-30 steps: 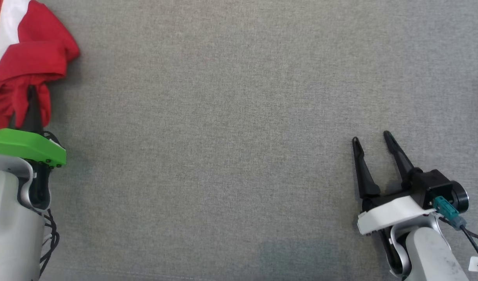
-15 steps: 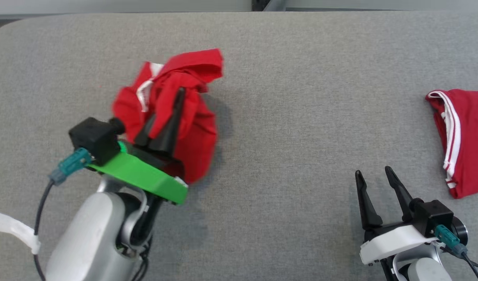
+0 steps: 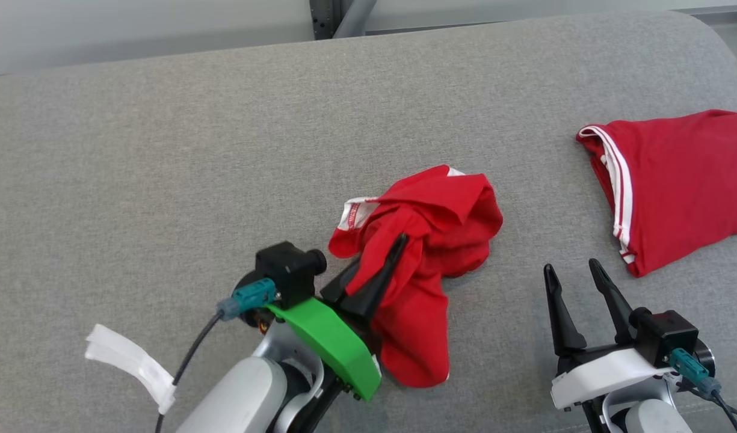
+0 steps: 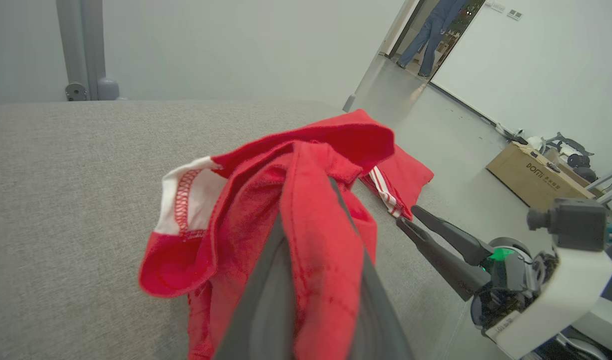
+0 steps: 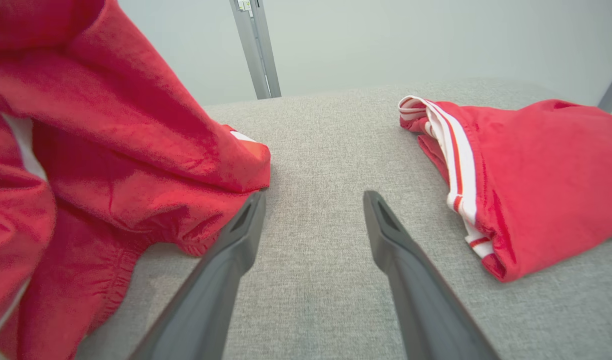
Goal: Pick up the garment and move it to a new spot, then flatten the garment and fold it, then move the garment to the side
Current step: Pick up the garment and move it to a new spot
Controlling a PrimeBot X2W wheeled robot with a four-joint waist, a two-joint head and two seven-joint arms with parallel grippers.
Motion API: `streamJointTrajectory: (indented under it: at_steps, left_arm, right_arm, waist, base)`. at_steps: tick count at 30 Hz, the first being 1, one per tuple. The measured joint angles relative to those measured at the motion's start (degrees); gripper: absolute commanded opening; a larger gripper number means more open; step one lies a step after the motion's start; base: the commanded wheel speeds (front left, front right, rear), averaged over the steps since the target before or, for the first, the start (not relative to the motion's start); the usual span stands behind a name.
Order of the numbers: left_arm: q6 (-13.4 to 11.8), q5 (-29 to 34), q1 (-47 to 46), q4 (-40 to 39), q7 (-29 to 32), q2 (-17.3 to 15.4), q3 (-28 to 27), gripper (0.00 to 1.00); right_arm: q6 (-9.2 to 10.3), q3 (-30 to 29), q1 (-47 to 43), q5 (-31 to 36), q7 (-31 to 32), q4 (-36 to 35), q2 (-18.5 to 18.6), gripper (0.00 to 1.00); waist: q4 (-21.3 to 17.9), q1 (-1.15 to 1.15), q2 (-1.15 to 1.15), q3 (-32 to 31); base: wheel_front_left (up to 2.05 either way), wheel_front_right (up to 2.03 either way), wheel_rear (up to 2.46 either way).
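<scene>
A crumpled red garment (image 3: 446, 216) with white trim hangs bunched over my left gripper (image 3: 400, 242), which is shut on a fold of it above the grey table (image 3: 163, 150). In the left wrist view a fold of the red garment (image 4: 266, 200) comes up between the two fingers, which show on either side of it. My right gripper (image 3: 571, 266) stands open at the lower right, nothing between its fingers. In the right wrist view the right gripper (image 5: 314, 196) is open over bare table, with the held garment (image 5: 111, 140) close on its left.
A second red garment (image 3: 681, 180), folded flat with white stripes, lies at the table's right end, just beyond my right gripper. The table's rounded far edge and a metal post (image 3: 326, 12) lie behind. A cardboard box (image 4: 533, 175) and a person (image 4: 430, 35) are off to the side.
The head camera has swung, shifting the whole picture. My left gripper has carried the garment rightward, from the table's left part to its middle, nearer my right gripper. The right gripper stays open.
</scene>
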State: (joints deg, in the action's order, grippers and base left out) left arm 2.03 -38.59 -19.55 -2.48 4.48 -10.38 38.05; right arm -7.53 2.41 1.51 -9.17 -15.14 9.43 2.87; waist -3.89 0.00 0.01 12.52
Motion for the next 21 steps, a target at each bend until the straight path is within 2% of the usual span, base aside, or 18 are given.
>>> streamJointTrajectory:
  at_steps: [4, 8, 15, 20, 21]
  left_arm:
    - [1.1, 0.6, 1.9, 9.3, -1.1, 0.3, 2.7, 0.0]
    - [2.3, 0.5, 2.3, 16.9, -3.4, 2.1, 4.2, 0.0]
    - [3.5, -0.4, 0.8, 25.8, -7.3, 5.3, 4.8, 0.0]
    - [3.9, -0.6, -0.5, 29.3, -9.3, 6.2, 5.8, 0.02]
    - [4.0, -0.6, -0.8, 29.9, -9.9, 6.3, 6.1, 0.31]
  right_arm:
    - [0.0, -0.1, -0.1, -0.5, 0.0, 0.1, 0.0, 1.0]
    - [0.0, -0.4, -0.2, -0.6, 0.0, 0.4, 0.0, 1.0]
    - [0.0, -0.7, -0.4, -0.3, 0.0, 0.8, 0.0, 1.0]
    - [0.0, -0.7, -0.4, 0.0, 0.0, 1.0, 0.0, 1.0]
    - [0.0, -0.8, -0.4, 0.2, 0.0, 1.0, 0.0, 1.0]
  waist:
    - [-1.3, 0.0, 0.0, 0.4]
    - [-1.8, 0.0, 0.0, 0.5]
    - [-1.0, 0.0, -0.01, 0.0]
    - [-0.4, 0.0, -0.01, -0.5]
    - [-0.3, 0.0, -0.01, -0.7]
  base:
    - [0.0, 0.0, 0.0]
    - [0.0, 0.0, 0.0]
    - [0.0, 0.0, 0.0]
    - [0.0, 0.0, 0.0]
    - [0.0, 0.0, 0.0]
